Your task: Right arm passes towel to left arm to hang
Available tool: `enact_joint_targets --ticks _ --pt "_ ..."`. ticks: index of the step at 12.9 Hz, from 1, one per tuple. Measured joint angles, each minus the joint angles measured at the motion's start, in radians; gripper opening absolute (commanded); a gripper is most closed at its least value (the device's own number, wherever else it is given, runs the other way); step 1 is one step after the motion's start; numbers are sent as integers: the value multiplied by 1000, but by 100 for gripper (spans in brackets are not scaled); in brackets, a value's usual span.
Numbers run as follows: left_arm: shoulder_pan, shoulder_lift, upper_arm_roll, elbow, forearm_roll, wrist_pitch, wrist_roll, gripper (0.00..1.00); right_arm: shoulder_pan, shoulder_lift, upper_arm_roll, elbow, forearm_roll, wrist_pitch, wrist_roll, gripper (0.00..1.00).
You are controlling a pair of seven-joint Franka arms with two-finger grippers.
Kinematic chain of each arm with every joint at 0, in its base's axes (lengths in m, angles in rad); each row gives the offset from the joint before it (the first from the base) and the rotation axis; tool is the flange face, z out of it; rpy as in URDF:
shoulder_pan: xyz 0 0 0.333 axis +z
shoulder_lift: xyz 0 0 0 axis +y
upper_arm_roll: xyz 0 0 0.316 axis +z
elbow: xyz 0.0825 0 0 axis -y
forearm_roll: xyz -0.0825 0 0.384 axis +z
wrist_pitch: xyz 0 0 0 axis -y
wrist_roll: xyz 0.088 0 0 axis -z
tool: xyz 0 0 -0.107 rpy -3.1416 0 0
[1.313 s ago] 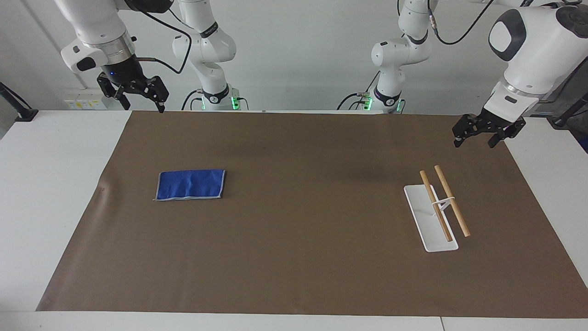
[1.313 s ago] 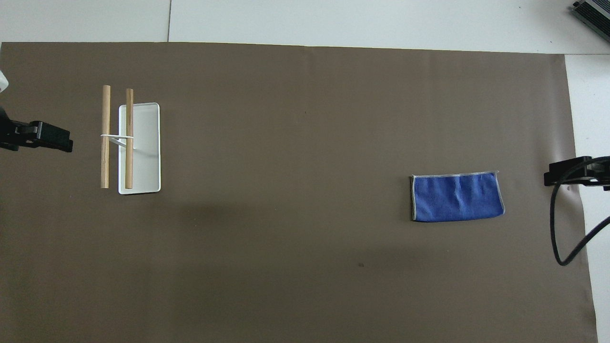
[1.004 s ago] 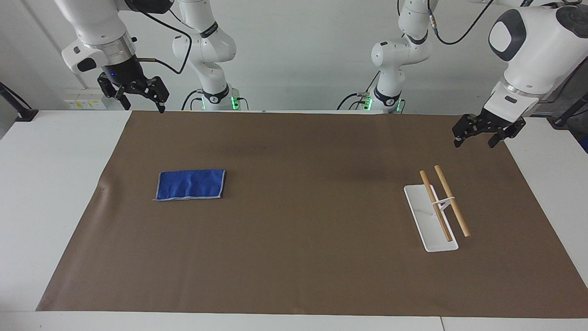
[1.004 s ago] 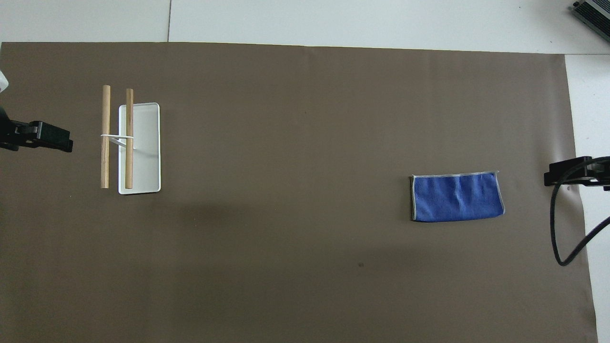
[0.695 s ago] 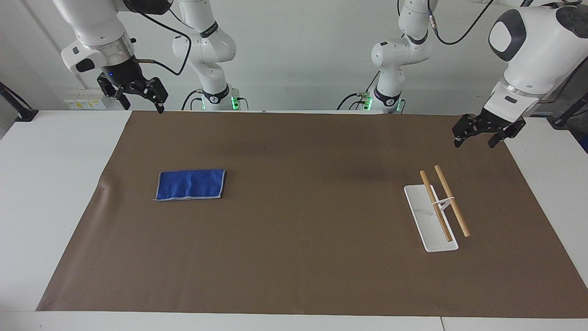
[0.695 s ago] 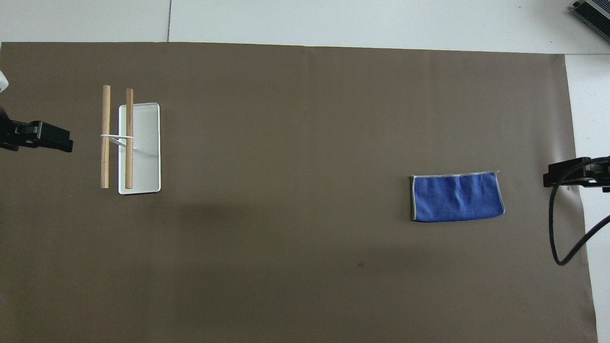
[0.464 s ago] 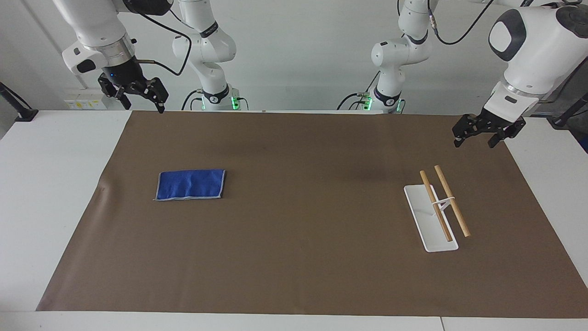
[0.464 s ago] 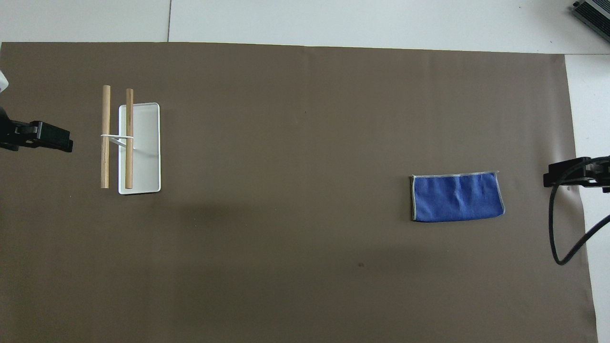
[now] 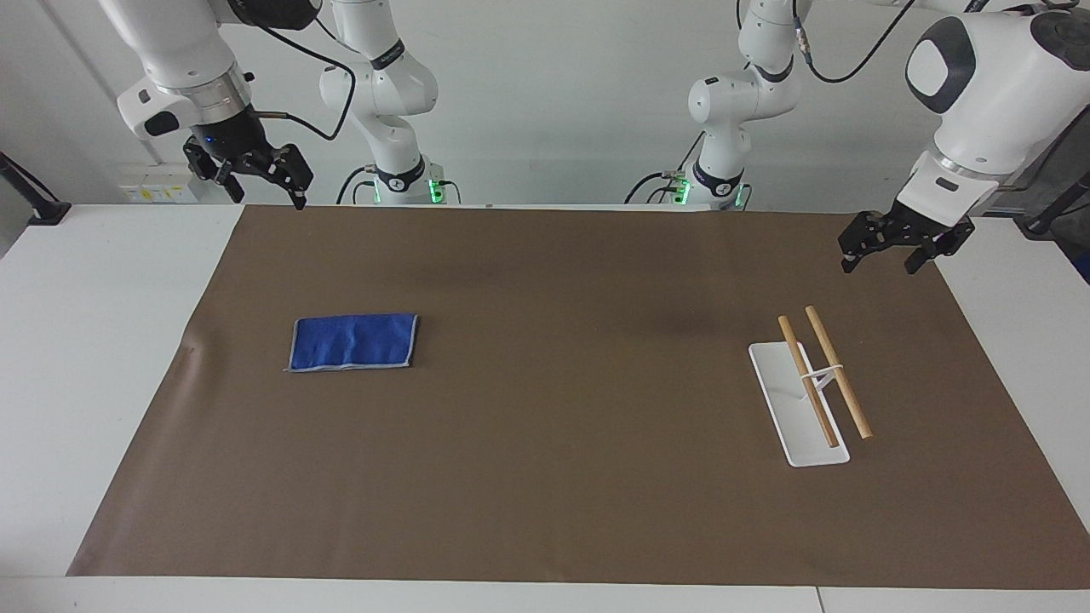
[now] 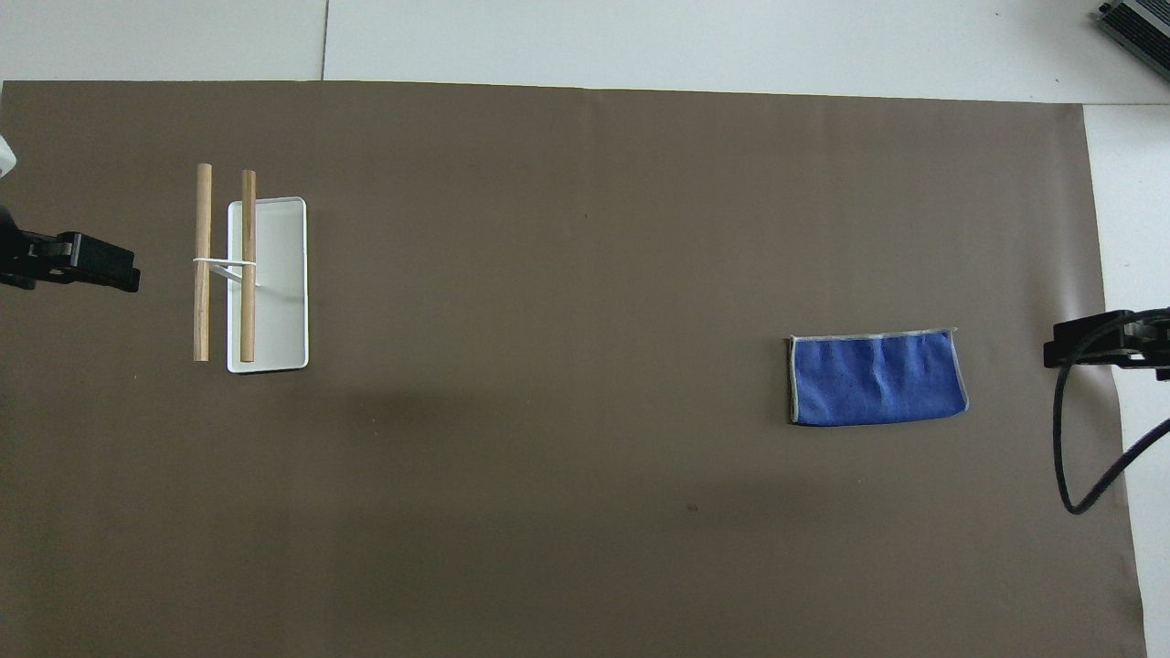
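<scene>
The blue towel (image 9: 352,342) lies flat on the brown mat (image 9: 553,443), toward the right arm's end; it also shows in the overhead view (image 10: 876,377). My right gripper (image 9: 266,194) hangs open and empty, raised over the mat's edge, apart from the towel; its tip shows in the overhead view (image 10: 1093,341). My left gripper (image 9: 879,266) is open and empty, raised over the mat's edge at the left arm's end, and waits; it shows in the overhead view (image 10: 87,262). The rack with two wooden rods (image 9: 823,375) stands on a white base (image 9: 779,387) near it.
The rack's base (image 10: 279,302) and rods (image 10: 225,263) also show in the overhead view. The mat (image 10: 567,274) covers most of the white table (image 9: 94,340). A black cable (image 10: 1065,457) hangs from the right arm.
The right gripper has shifted slightly, a little back toward the robots over the mat's edge. The left arm, towel and rack have not moved.
</scene>
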Motion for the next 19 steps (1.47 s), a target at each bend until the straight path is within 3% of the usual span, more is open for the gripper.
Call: enact_joint_targets --ticks 9,15,19 --pt "0 0 0 0 0 0 0 100 0 -31 0 -84 0 82 -1 100" --pt "0 0 0 0 0 0 0 100 0 -23 0 -315 0 414 -3 100" --pt "0 0 0 0 0 0 0 100 -3 77 -2 -396 0 615 -27 100"
